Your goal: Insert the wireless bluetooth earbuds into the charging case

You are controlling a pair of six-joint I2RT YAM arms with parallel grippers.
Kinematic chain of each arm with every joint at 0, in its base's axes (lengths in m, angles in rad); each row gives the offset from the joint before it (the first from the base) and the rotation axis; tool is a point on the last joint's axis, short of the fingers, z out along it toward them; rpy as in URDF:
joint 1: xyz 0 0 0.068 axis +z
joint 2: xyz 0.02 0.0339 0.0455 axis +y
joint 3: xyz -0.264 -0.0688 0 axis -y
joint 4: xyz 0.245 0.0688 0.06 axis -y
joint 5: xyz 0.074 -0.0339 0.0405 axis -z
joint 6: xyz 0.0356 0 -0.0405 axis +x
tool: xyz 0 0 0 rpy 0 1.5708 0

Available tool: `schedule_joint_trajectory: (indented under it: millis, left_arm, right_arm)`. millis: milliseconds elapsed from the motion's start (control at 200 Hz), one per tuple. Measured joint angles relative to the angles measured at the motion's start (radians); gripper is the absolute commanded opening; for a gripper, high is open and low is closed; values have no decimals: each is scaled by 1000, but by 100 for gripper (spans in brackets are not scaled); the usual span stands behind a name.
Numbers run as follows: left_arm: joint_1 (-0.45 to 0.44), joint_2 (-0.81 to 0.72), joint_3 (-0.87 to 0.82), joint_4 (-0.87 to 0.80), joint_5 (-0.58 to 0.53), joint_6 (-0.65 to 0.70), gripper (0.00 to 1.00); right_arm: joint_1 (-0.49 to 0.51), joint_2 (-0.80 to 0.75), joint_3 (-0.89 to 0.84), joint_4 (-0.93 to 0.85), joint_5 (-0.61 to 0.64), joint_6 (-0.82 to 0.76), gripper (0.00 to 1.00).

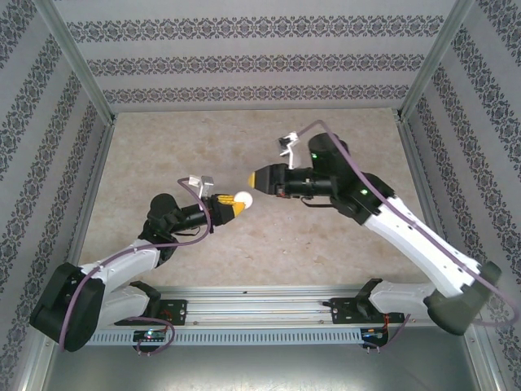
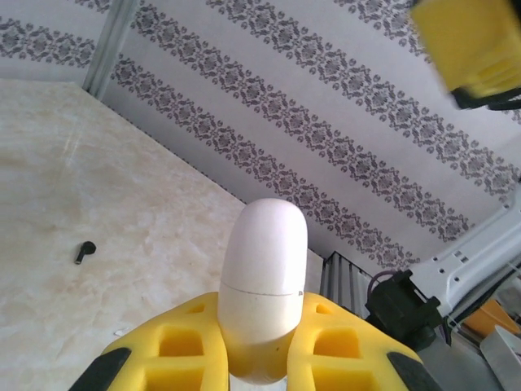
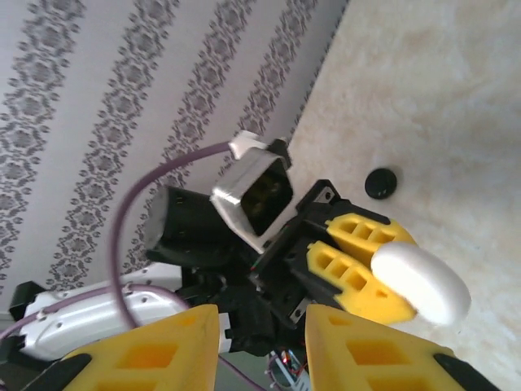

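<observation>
Holding white case [image 1: 244, 199] clamped in my left claw [image 1: 235, 204], lid shut. My right claw [image 1: 259, 177] near case, facing it, fingers apart, empty. Black earbud [image 2: 85, 251] on table [image 1: 326, 244], well apart from case.

The white pill-shaped plastic charging case [image 2: 264, 277] is hiding its lower end between yellow fingers [image 2: 183, 342] of the left gripper [image 2: 262, 322]; the right gripper [image 2: 468, 49] is appearing blurred and cropped at the left wrist view's top corner.
</observation>
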Motion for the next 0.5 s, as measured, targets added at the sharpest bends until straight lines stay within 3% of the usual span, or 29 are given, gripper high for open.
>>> schedule_joint_trajectory:
  millis: [150,305,500]
  left_arm:
    - [3,-26,1,-87,-74,-9,0]
    - [26,-39,107,-422,-164,47,0]
    - [119,115,283,-648,-212,104,1]
  right_arm:
    - [-56,-93,-31,-88,103,-27,38]
    - [-107,-117,-104,-195,192,-27,41]
    - [-154,-159,-214,-276,219,-22,43]
